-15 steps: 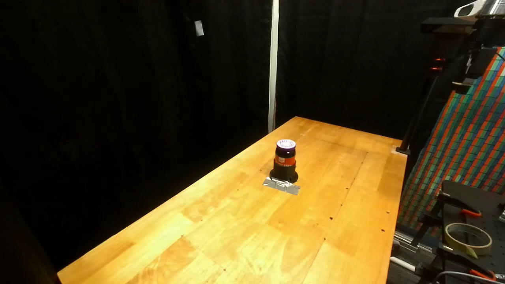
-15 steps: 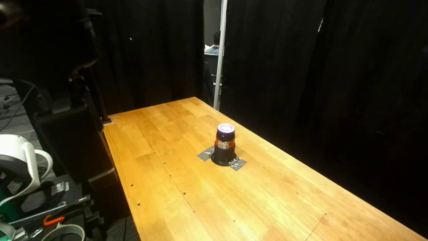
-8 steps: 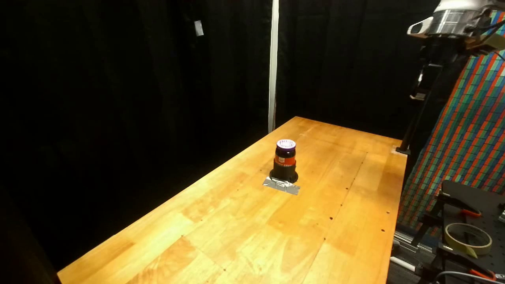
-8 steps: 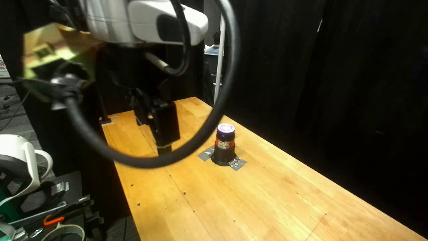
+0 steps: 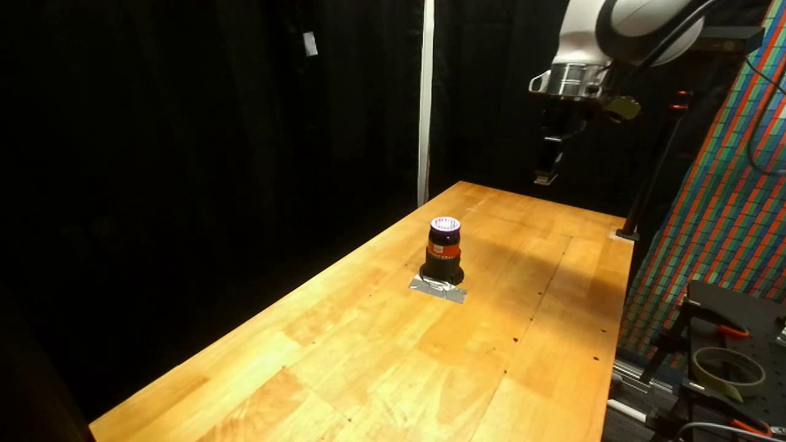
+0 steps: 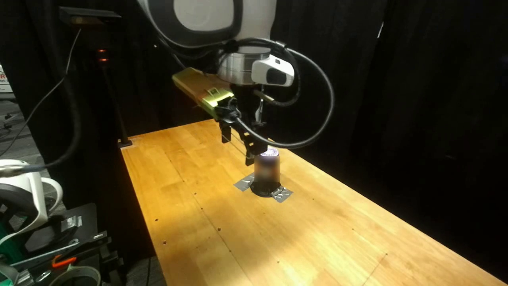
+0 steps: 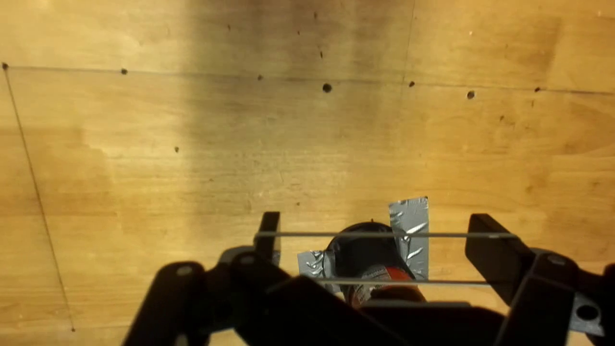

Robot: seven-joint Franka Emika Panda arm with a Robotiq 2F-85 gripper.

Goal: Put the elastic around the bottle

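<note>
The bottle (image 5: 444, 248) stands upright in a black base taped to the table, with a purple-rimmed white lid and an orange-red label. In an exterior view the bottle (image 6: 266, 171) is blurred, its lid partly behind the gripper. My gripper (image 7: 377, 233) is open, its fingers wide apart. The elastic (image 7: 298, 234) is stretched around both fingers as two parallel strands. In the wrist view the bottle (image 7: 399, 274) shows below and between the fingers, its top hidden by the gripper body. The gripper also shows in an exterior view (image 6: 238, 150), above the table beside the bottle, apart from it.
Silver tape (image 7: 411, 218) holds the base to the wooden table (image 5: 381, 368). A black pole (image 5: 651, 166) stands at the table's far corner. A black side stand with a roll of tape (image 5: 748, 388) and clamps is beside the table. Black curtains hang behind.
The arm has swung in over the table, toward the bottle; it moved left in an exterior view from the right edge. The bottle has not moved.
</note>
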